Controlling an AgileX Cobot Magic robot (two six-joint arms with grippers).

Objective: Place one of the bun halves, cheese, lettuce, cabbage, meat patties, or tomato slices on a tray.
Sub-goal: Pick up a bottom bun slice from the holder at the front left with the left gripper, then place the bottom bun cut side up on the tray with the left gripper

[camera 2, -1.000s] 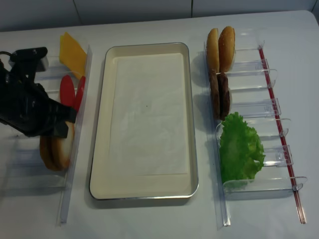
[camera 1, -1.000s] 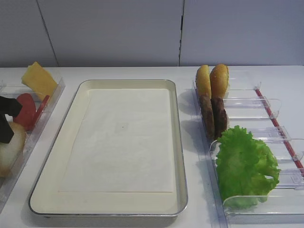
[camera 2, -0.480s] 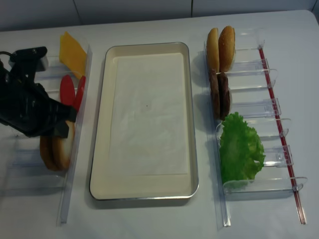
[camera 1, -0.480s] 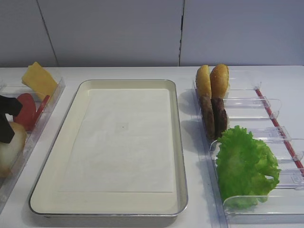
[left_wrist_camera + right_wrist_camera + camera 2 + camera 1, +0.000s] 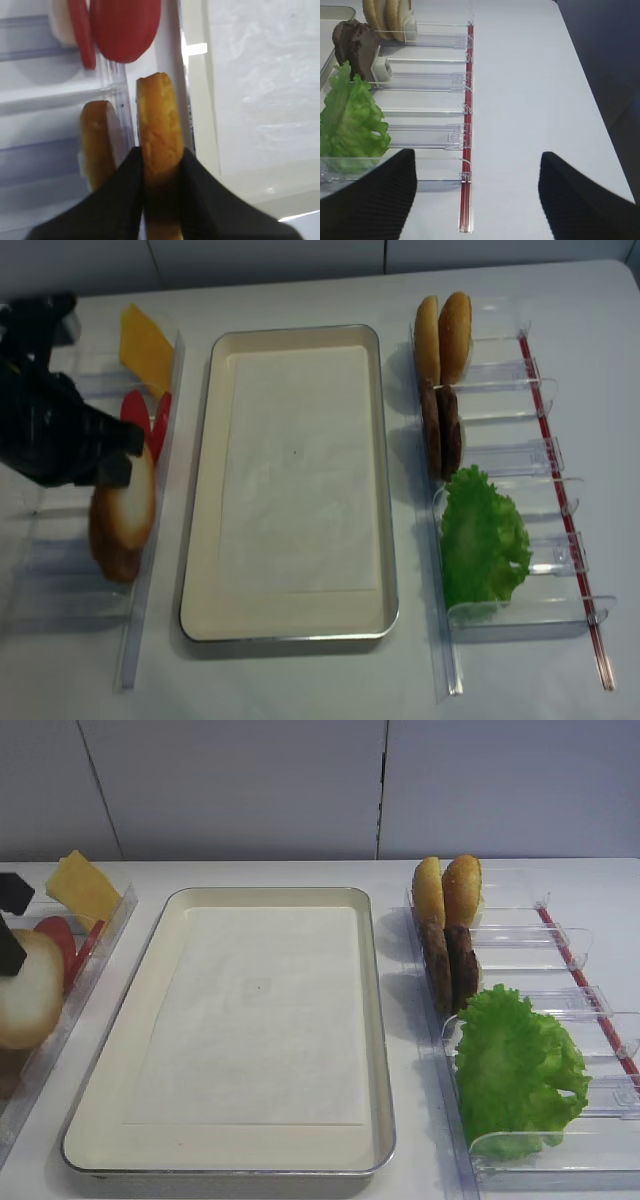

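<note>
My left gripper (image 5: 161, 152) is shut on a bun half (image 5: 159, 115) with a pale face (image 5: 128, 510), held on edge just above the left holder. A second bun half (image 5: 95, 140) stays in the slot beside it. The tomato slices (image 5: 135, 418) and the cheese (image 5: 145, 345) stand farther back in that holder. To the right lies the cream tray (image 5: 200, 500) with only its paper liner. In the right holder are two golden bun halves (image 5: 447, 890), the meat patties (image 5: 450, 965) and the lettuce (image 5: 515, 1070). My right gripper (image 5: 477, 200) is open over bare table. No cabbage is in view.
Clear plastic holders flank the tray, the left one (image 5: 60, 580) and the right one (image 5: 520, 450) with a red strip (image 5: 466, 150) along its outer edge. The right holder's outer slots hold nothing. A grey wall (image 5: 300, 780) closes the back.
The left gripper has risen with the bun half, lifting it out of its slot in the left holder. The other bun half stayed behind. Nothing else moved.
</note>
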